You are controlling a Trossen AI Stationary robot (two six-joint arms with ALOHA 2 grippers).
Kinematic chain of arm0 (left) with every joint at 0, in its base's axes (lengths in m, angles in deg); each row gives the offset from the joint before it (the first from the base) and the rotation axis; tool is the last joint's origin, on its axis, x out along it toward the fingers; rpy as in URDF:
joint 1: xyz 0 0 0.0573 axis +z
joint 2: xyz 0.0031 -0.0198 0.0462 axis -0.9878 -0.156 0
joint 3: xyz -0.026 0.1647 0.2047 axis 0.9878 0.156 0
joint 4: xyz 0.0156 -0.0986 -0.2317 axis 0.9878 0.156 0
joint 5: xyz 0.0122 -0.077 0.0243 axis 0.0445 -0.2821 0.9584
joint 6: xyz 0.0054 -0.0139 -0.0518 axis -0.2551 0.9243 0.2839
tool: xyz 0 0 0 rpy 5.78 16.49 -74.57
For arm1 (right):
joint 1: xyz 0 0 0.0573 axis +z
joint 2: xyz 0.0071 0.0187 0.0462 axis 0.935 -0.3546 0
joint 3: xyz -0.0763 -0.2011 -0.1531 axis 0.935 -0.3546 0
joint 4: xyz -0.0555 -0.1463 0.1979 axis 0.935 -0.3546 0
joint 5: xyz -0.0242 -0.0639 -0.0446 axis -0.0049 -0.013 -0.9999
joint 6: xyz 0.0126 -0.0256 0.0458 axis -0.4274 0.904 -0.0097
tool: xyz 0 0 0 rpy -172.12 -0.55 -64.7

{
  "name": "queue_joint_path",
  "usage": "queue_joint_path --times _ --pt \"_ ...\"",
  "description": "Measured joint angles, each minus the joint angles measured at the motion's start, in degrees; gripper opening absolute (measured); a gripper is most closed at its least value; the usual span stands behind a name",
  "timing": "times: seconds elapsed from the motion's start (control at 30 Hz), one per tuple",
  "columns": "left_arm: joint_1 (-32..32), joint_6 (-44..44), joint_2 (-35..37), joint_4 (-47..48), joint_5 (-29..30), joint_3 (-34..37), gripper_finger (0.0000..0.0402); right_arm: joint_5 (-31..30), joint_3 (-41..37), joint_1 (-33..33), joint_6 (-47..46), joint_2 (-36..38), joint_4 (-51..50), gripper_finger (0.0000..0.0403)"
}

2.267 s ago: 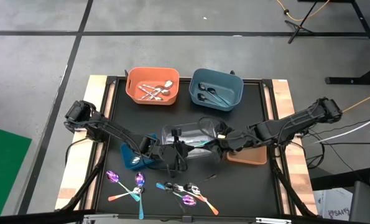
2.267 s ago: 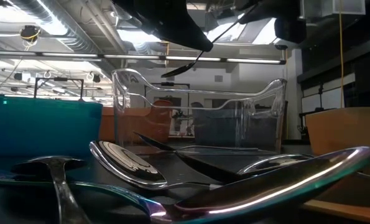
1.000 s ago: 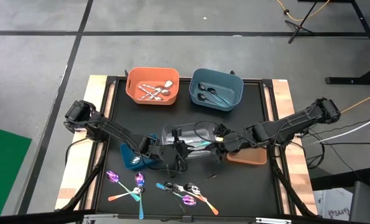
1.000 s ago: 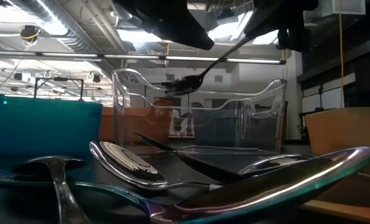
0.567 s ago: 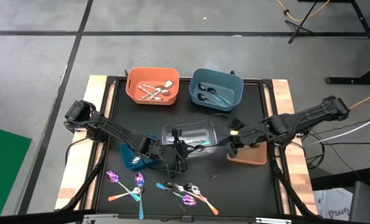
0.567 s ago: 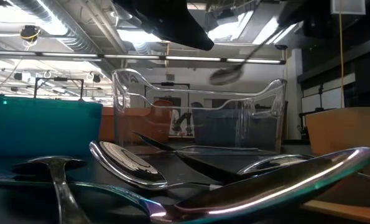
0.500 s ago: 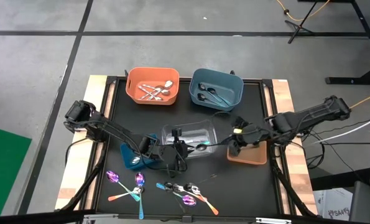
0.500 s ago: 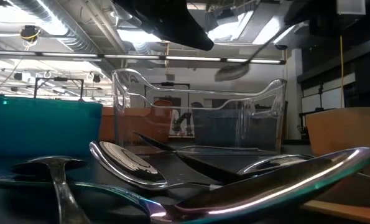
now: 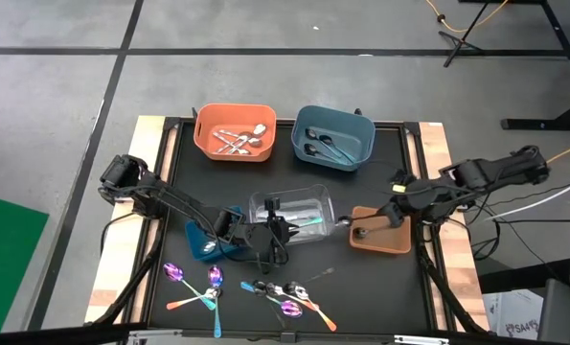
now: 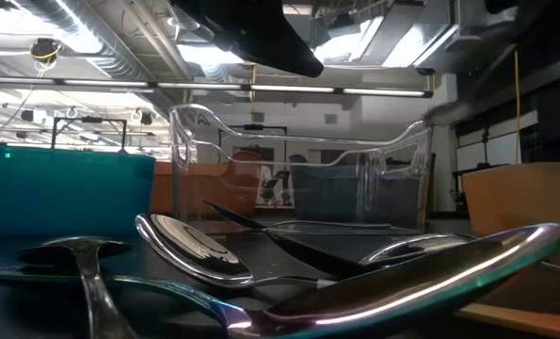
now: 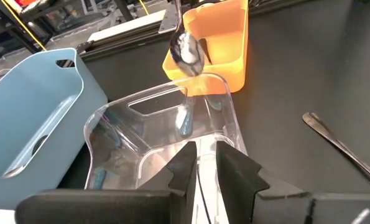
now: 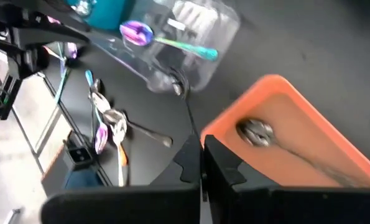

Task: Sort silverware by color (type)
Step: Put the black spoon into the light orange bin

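High view: the whole tabletop [image 9: 380,153] is seen from straight above.
Low view: spoons are seen close, level with the tabletop.
Wrist views: both show the clear bin [image 11: 166,134], shared with all views.

Counter [image 9: 390,144]: two bins [image 9: 234,132] at rear, three mid-row, loose silverware [image 9: 289,297] along front edge.

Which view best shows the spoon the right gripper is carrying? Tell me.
The left wrist view: the spoon bowl shows large against the orange-brown bin. The right wrist view shows it blurred over the bin. The high view shows it small ahead of the right gripper. The low view hides it.
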Motion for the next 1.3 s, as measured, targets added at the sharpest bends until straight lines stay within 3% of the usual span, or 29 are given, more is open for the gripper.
queue_joint_path --times 0.4,0.93,1.3 --pt "0.00 0.00 0.00 0.00 0.00 0.00 0.0053 4.92 -0.21 0.00 -0.59 4.66 -9.86 0.0000" --pt "0.00 0.00 0.00 0.00 0.02 0.04 0.0053 7.48 -14.99 0.00 -2.03 4.44 -1.36 0.0000" --pt "0.00 -0.02 -0.02 -0.02 0.02 0.04 0.0053 6.79 -17.22 -0.07 -2.31 4.52 -1.25 0.0003"
